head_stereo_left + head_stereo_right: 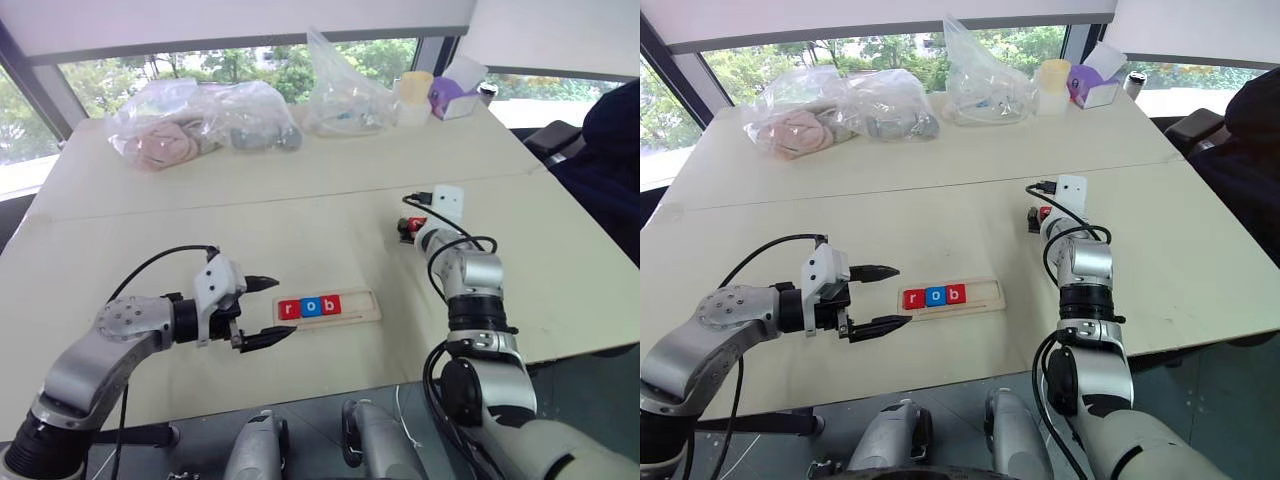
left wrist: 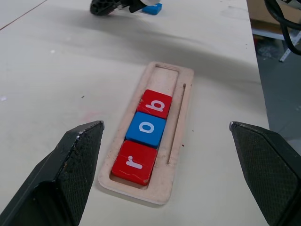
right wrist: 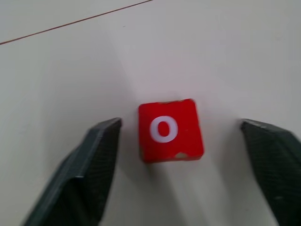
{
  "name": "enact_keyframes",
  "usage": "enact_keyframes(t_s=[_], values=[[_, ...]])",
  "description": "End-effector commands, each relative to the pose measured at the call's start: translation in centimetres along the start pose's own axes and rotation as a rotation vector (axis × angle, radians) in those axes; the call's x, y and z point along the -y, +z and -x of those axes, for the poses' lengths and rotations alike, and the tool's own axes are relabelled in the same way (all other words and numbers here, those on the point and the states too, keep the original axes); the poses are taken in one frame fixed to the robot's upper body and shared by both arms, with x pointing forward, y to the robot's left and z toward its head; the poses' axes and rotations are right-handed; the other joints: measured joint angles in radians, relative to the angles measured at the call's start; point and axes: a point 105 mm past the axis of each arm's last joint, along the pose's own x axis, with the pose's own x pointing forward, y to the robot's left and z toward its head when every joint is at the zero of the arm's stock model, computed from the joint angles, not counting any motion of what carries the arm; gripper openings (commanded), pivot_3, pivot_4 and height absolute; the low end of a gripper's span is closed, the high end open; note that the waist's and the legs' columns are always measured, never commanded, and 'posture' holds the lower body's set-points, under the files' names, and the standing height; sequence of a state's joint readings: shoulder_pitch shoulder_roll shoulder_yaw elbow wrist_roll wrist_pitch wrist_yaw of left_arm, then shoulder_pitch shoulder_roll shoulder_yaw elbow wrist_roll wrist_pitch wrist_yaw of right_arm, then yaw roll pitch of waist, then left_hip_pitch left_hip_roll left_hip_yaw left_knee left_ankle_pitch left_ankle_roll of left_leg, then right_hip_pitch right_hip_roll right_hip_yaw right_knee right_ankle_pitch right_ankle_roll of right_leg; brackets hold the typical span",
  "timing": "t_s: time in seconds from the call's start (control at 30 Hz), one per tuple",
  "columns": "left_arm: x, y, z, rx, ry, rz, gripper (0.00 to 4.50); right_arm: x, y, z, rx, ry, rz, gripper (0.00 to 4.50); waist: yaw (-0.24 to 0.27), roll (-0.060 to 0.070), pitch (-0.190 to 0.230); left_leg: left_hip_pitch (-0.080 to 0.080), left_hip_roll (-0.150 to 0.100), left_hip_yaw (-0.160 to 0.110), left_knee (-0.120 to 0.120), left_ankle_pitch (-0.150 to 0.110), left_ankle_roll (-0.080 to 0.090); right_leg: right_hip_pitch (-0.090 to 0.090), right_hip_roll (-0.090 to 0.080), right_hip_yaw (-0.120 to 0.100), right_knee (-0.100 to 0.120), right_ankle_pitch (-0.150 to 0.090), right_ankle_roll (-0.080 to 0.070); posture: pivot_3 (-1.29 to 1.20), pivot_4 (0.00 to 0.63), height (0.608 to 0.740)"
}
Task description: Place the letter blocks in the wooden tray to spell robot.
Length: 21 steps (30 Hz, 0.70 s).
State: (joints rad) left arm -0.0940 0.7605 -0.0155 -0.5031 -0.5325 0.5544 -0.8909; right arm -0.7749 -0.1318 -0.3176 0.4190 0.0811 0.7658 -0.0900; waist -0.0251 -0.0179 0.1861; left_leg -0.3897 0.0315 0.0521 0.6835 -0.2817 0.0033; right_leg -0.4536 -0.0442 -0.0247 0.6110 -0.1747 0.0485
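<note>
The wooden tray (image 1: pixel 362 306) lies on the table in front of me. Three letter blocks fill its left part: a red r (image 2: pixel 134 162), a blue o (image 2: pixel 146 129) and a red b (image 2: pixel 155 103). My left gripper (image 1: pixel 285 308) hovers open at the tray's left end, one finger on each side of it. Farther back and to the right, my right gripper (image 3: pixel 181 125) stands open low over the table. A red o block (image 3: pixel 170 129) lies flat between its fingers (image 3: pixel 89 174) with a gap on each side. A blue block (image 2: pixel 153 8) lies close beside that gripper.
Clear plastic bags (image 1: pixel 195 122) with stuffed contents, a pale cup (image 1: pixel 415 95) and a purple box (image 1: pixel 455 92) line the far side of the table. A dark chair (image 1: pixel 605 150) stands at the right. The table's near edge (image 1: pixel 330 385) runs just below the tray.
</note>
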Motion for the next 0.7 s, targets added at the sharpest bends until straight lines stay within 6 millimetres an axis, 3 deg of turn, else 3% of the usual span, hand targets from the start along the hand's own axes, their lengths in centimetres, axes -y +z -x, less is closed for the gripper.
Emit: enact_keyframes(t_s=[0.03,0.1,0.2,0.33,0.53,0.7], values=[[0.2,1.1,0.1,0.027,0.005,-0.041,4.50,-0.7,-1.2,0.0,-0.047,0.034,0.020,2.09,-0.009,0.000,0.000,0.000,0.000,0.000,0.000,0.000,0.000,0.000,0.000,0.000,0.000,0.000,0.000,0.00,0.150,0.740],[0.4,1.0,0.1,0.024,-0.001,-0.032,4.50,-0.7,-1.5,0.5,-0.049,0.033,0.057,1.17,-0.017,0.000,0.000,0.000,0.000,0.000,-0.001,0.000,0.000,0.000,0.000,0.000,0.000,0.000,0.000,0.00,0.150,0.740],[0.4,1.0,-0.2,0.028,-0.009,-0.032,4.50,-1.0,-0.9,1.8,-0.018,0.060,0.118,1.17,-0.018,0.000,0.000,0.000,0.000,-0.001,-0.003,0.000,0.000,-0.001,0.001,0.000,0.000,-0.001,0.000,0.00,0.150,0.740],[0.2,1.4,-0.7,0.044,-0.027,-0.032,4.50,-1.7,-0.2,6.0,0.037,0.146,0.225,1.17,-0.013,0.001,0.000,-0.003,0.000,-0.003,-0.004,0.000,0.000,-0.005,0.001,-0.001,0.002,-0.002,0.000,0.00,0.150,0.740],[0.6,1.1,-0.8,0.032,-0.070,-0.021,4.50,-0.7,-3.4,12.9,-0.075,0.217,0.279,1.17,-0.012,0.001,0.001,-0.004,0.001,-0.002,-0.004,0.000,0.000,-0.007,0.000,-0.001,0.001,-0.003,0.000,0.00,0.150,0.740],[0.6,0.8,-0.7,0.020,-0.096,-0.015,4.50,-0.3,-4.3,15.2,-0.068,0.224,0.284,1.17,-0.015,0.001,0.001,-0.004,0.001,-0.002,-0.004,-0.001,-0.001,-0.007,-0.002,-0.002,0.000,-0.004,-0.001,0.00,0.150,0.740]])
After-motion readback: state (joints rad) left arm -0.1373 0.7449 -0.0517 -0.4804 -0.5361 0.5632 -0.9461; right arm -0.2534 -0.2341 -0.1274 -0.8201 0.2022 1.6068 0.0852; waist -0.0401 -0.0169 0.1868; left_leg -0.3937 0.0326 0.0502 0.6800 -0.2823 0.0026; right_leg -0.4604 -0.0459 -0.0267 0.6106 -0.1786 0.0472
